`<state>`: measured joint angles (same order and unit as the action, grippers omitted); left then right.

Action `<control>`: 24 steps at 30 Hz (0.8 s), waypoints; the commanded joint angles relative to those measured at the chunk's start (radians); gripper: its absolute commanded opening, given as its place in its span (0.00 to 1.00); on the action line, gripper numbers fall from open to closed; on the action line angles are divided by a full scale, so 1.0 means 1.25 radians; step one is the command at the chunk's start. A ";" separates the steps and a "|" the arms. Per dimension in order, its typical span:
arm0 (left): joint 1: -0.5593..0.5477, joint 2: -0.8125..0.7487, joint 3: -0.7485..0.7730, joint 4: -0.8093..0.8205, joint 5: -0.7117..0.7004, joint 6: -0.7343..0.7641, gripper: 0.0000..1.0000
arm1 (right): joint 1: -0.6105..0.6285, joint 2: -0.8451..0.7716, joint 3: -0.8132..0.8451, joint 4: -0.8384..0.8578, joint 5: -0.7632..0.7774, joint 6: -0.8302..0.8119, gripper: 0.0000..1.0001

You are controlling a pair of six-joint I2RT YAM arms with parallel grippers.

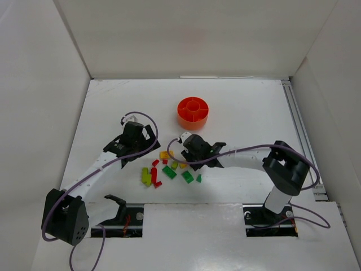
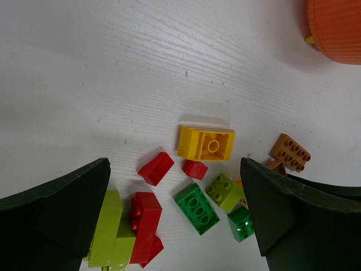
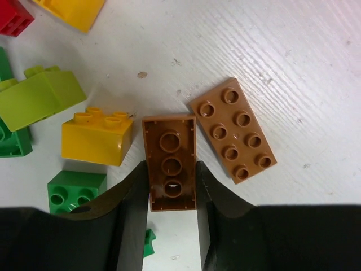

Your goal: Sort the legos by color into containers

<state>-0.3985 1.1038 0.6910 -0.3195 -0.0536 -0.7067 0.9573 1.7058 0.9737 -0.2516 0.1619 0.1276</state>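
My right gripper [image 3: 172,169] is shut on a brown lego [image 3: 169,141] that lies underside up on the table, a finger pressed against each long side. A flat brown plate [image 3: 232,130] lies just to its right, and a yellow brick [image 3: 97,138] just to its left. My left gripper [image 2: 175,169] hangs wide open above the pile, holding nothing; between its fingers lie a red brick [image 2: 155,168], a green brick [image 2: 196,208] and a lime brick [image 2: 225,192]. The orange dish [image 1: 193,113] stands beyond the legos [image 1: 169,169].
White walls enclose the table on three sides. A metal rail [image 1: 299,130] runs along the right edge. A large yellow brick [image 2: 206,144] lies upside down in the pile. Long lime pieces [image 2: 110,237] and a red piece [image 2: 144,223] lie by the left finger.
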 commanded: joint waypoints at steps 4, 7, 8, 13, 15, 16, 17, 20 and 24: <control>-0.004 -0.026 0.037 -0.001 0.000 0.012 0.99 | 0.005 -0.124 0.003 0.018 0.046 0.005 0.29; -0.004 -0.026 0.037 0.014 0.010 0.012 0.99 | 0.005 -0.203 0.003 0.054 0.061 -0.055 0.27; -0.004 -0.026 0.037 0.014 0.017 0.019 0.99 | 0.005 -0.222 0.003 0.067 0.069 -0.082 0.26; -0.004 -0.026 0.037 0.046 0.034 0.027 0.99 | -0.099 -0.282 -0.006 0.213 -0.010 -0.257 0.23; -0.004 -0.018 0.045 0.053 0.034 0.034 0.99 | -0.151 -0.282 -0.006 0.258 -0.109 -0.286 0.23; -0.004 -0.011 0.053 0.053 0.034 0.034 0.99 | -0.183 -0.282 0.008 0.274 -0.129 -0.301 0.23; -0.004 -0.011 0.053 0.053 0.034 0.034 0.99 | -0.190 -0.258 0.016 0.296 -0.143 -0.334 0.23; -0.004 0.007 0.069 0.062 0.034 0.041 0.99 | -0.190 -0.202 0.062 0.320 -0.110 -0.363 0.23; -0.004 0.025 0.078 0.090 0.034 0.050 0.99 | -0.207 -0.150 0.076 0.411 -0.096 -0.353 0.23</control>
<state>-0.3985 1.1301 0.7490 -0.2508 -0.0154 -0.6689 0.7067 1.4944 1.0195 0.1009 0.0654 -0.2787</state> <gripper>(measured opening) 0.989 0.413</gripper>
